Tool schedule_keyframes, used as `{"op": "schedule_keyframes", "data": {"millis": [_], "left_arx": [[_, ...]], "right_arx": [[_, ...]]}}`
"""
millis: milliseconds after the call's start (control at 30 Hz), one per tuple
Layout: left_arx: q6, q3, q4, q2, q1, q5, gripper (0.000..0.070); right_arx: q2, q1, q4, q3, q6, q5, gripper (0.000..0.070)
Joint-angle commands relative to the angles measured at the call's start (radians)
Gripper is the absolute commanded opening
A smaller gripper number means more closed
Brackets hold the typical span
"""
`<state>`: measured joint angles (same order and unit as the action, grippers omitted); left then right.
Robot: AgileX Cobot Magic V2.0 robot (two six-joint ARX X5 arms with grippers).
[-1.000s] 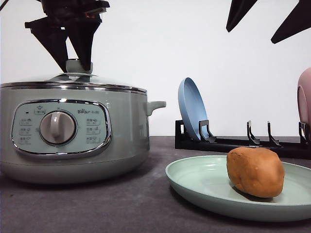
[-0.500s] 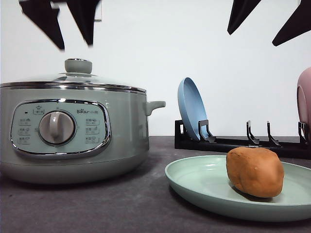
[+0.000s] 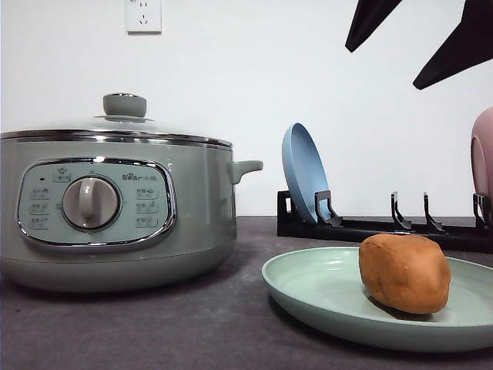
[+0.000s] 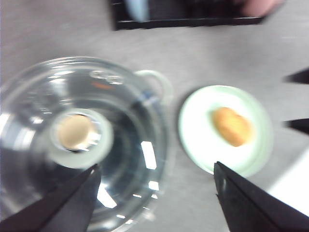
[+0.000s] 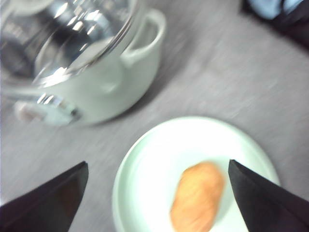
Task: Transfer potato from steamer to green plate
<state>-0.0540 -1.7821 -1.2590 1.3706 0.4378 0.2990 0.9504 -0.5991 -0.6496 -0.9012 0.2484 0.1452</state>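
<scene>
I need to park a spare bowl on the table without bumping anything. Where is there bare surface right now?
Bare grey table lies in front, between the steamer and the green plate, and a narrower strip between the steamer's side handle and the black plate rack. The right side is crowded: the potato sits on the plate, with the rack, blue plate and pink plate close behind.

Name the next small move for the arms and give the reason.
Probably just retract both arms to rest. The potato already lies on the green plate, the steamer has its lid on, and the left gripper and right gripper hang open, holding nothing.
</scene>
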Motion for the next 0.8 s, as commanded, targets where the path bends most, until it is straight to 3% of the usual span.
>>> {"op": "schedule_keyframes", "data": {"millis": [0,233,433,500,533,567,667,700,767], "left_arx": [[-0.005,-0.030,-0.007,-0.001,0.008,0.028,0.0470],[-0.007,-0.030,-0.082,-0.036,0.009,0.127,0.0469],[-0.010,-0.030,-0.120,-0.039,0.009,0.132,0.0466],[-0.010,-0.030,-0.119,-0.039,0.009,0.132,0.0424],[-0.010,-0.030,-0.117,-0.039,0.009,0.132,0.0364],[-0.010,-0.030,-0.116,-0.039,0.009,0.132,0.0294],[-0.011,-0.030,-0.110,-0.039,0.009,0.132,0.0053],[-0.011,-0.030,-0.109,-0.039,0.009,0.132,0.0007],[-0.010,-0.030,-0.107,-0.039,0.009,0.132,0.0000]], "right_arx": [[0.007,-0.005,-0.006,-0.015,-0.015,0.028,0.0589],[0.007,-0.005,-0.043,-0.015,-0.018,0.100,0.0589],[0.007,-0.006,-0.077,-0.015,-0.021,0.102,0.0589],[0.007,-0.006,-0.084,-0.015,-0.021,0.101,0.0579],[0.007,-0.006,-0.089,-0.015,-0.021,0.101,0.0560],[0.007,-0.006,-0.092,-0.015,-0.021,0.101,0.0485],[0.007,-0.006,-0.097,-0.015,-0.024,0.101,0.0100],[0.007,-0.006,-0.097,-0.015,-0.028,0.101,0.0019],[0.007,-0.006,-0.096,-0.015,-0.032,0.096,0.0001]]}}
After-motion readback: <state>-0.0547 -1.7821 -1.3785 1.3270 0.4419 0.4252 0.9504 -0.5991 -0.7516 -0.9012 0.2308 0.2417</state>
